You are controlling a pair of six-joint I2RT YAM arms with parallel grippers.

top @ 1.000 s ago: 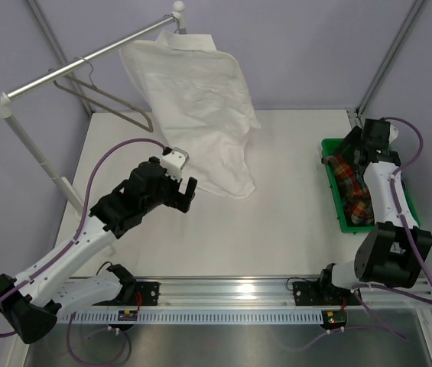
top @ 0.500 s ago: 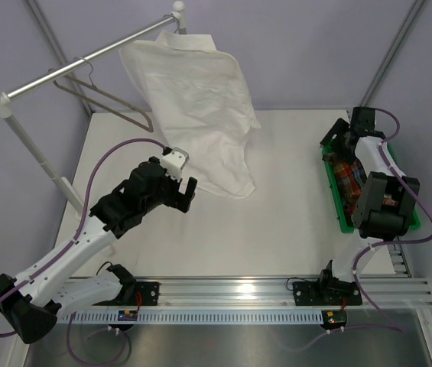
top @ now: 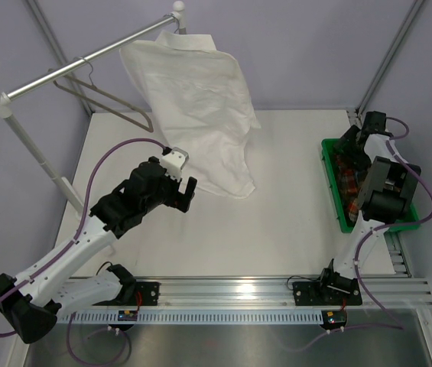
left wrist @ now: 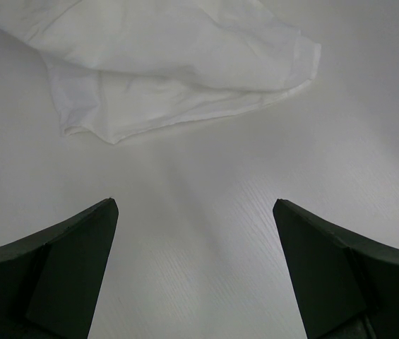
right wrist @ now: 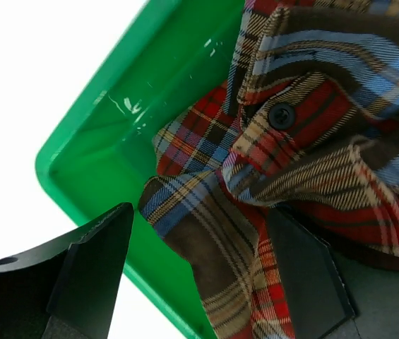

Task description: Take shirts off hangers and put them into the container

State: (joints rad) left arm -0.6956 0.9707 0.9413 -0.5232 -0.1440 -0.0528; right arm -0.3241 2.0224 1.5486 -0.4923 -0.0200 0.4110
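The off-white shirt (top: 196, 99) hangs from the rail, its hanger hidden inside, and its hem (left wrist: 185, 78) rests on the table. One bare wire hanger (top: 112, 105) hangs to its left. My left gripper (top: 186, 191) (left wrist: 193, 212) is open just short of the hem, with nothing between its fingers. The plaid shirt (top: 347, 177) (right wrist: 305, 127) lies crumpled in the green container (top: 336, 205) (right wrist: 93, 141). My right gripper (top: 348, 153) (right wrist: 199, 219) is open over the container's far end, with plaid cloth lying loose between its spread fingers.
The silver rail (top: 86, 65) runs diagonally at the back left on white posts (top: 40, 157). Frame uprights stand at the back corners. The container sits against the table's right edge. The arms' mounting rail (top: 231, 289) runs along the near edge.
My right arm has moved its gripper sideways and down, low over the container's far end, and its jaws widened slightly. The left arm and the white shirt have not moved.
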